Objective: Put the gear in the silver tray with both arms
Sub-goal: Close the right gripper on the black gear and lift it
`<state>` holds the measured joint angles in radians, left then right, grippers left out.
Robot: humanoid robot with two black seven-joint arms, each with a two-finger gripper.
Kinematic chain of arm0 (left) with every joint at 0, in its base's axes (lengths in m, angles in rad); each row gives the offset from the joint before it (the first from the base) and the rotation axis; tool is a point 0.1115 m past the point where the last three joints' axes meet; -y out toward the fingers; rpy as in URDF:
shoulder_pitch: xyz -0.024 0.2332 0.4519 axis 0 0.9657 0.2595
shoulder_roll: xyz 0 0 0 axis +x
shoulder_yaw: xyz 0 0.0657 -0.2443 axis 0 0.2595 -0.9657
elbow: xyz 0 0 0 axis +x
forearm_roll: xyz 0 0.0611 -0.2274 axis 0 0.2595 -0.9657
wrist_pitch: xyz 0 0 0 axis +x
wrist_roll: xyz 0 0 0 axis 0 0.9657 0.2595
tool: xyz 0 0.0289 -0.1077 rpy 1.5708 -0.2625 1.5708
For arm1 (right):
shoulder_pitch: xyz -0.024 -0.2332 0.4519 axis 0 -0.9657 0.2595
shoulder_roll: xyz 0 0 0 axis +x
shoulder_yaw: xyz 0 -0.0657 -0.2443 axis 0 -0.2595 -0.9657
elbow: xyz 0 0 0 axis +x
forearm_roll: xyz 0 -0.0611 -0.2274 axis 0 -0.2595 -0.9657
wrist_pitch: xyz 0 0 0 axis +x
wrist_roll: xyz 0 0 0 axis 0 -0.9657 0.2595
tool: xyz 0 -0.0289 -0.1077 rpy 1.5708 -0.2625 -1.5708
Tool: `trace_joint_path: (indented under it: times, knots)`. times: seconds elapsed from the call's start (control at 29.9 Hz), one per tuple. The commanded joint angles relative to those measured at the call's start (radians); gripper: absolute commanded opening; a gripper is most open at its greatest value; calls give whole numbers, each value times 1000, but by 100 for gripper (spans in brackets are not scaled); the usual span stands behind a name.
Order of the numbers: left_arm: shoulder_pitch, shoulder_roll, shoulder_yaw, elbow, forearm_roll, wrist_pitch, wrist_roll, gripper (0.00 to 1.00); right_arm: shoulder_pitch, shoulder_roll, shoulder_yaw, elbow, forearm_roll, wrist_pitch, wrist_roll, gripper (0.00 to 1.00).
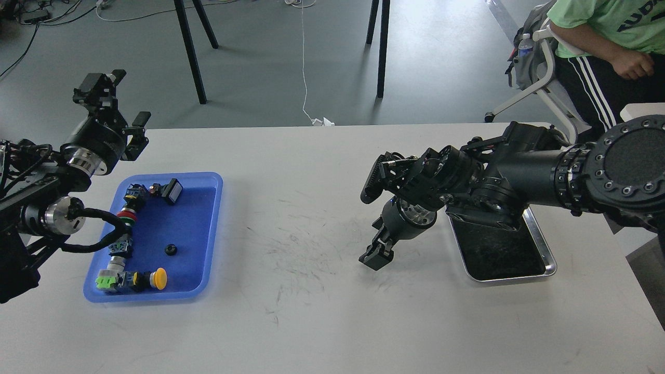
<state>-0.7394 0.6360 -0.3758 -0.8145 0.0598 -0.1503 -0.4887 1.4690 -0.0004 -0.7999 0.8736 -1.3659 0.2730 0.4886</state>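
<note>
The gear (171, 249) lies in the blue tray (213, 228); left hand (126, 106) spread above it, right hand (378, 255) (spread unclear) waits beside the silver tray (540, 244).

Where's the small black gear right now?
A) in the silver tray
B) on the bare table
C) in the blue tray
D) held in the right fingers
C: the gear lies on the floor of the blue tray, apart from the switches along its left side.

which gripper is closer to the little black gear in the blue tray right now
Left. The left gripper hangs above the blue tray's far-left corner; the right gripper is well to the gear's right, beside the silver tray.
</note>
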Motion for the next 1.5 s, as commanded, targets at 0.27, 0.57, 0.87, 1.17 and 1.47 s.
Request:
trace_joint_path:
  times: [0.27, 0.57, 0.87, 1.17, 1.47]
  knots:
    - [5, 1, 0, 0, 0, 0, 0, 98, -3, 0, -19, -4, -1, 2, 0, 71]
    - [6, 5, 0, 0, 0, -2, 0, 98, -24, 0, -19, -41, 1, 3, 0, 65]
    - [6, 16, 0, 0, 0, -5, 0, 98, -16, 0, -19, -39, 5, 8, 0, 65]
    - [6, 21, 0, 0, 0, -6, 0, 98, -15, 0, -15, -33, 10, 8, 0, 66]
    - [6, 28, 0, 0, 0, -6, 0, 98, -10, 0, -4, -27, 16, 8, 0, 67]
